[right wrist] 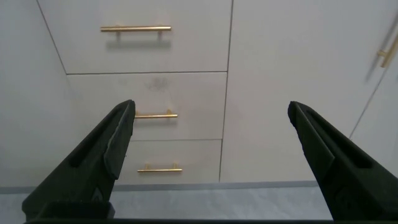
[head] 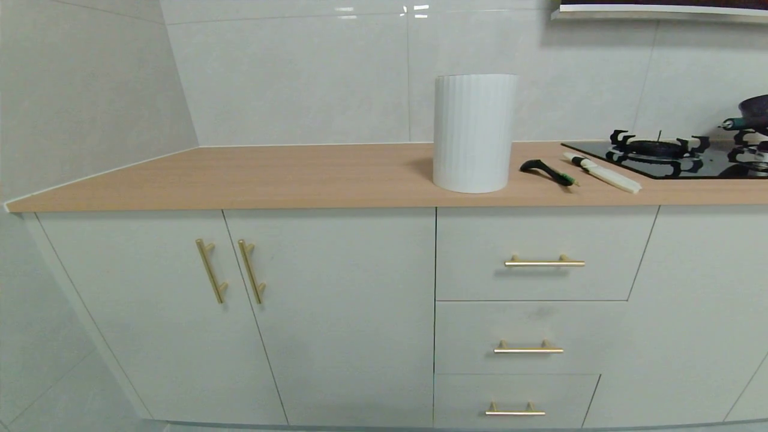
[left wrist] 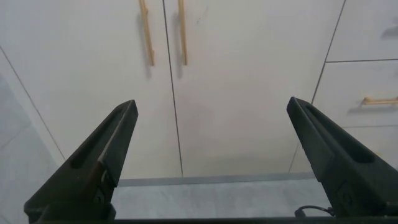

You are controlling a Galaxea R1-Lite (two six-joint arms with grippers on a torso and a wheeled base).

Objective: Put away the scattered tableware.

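My left claw point(left wrist: 211, 107) is spread wide open and grips nothing. It hangs low in front of the cupboard doors point(left wrist: 124, 93), which lie below and to the left of the white ribbed jar point(head: 474, 132). Two long brass door handles point(left wrist: 165, 31) run side by side along the seam between those doors.

My right claw point(right wrist: 211, 109) is spread just as wide and also has hold of nothing. It faces the stack of drawers point(right wrist: 146, 93) directly beneath the jar. There are three drawers, one above another, each with a brass bar handle point(right wrist: 135, 28) across its front.

The jar stands upright on the wooden counter point(head: 240, 177), near the front edge and above the seam between the doors and the drawers.

The loose tableware lies on the counter just to the right of the jar. Nearest the jar is a black-handled tool point(head: 546, 171) with some green at its tip, lying flat, close to the jar but apart from it. Just beyond it, farther from the jar, lies a pale utensil point(head: 602, 173). It is long and cream-coloured with a dark band near its far end, and it points diagonally toward the front edge. I cannot tell exactly what kind of utensil either one is. The two lie near each other without touching.

Farther right of the jar, past both pieces, a black glass stove point(head: 666, 159) is set into the counter. A dark pan point(head: 753, 111) sits at the stove's far side.
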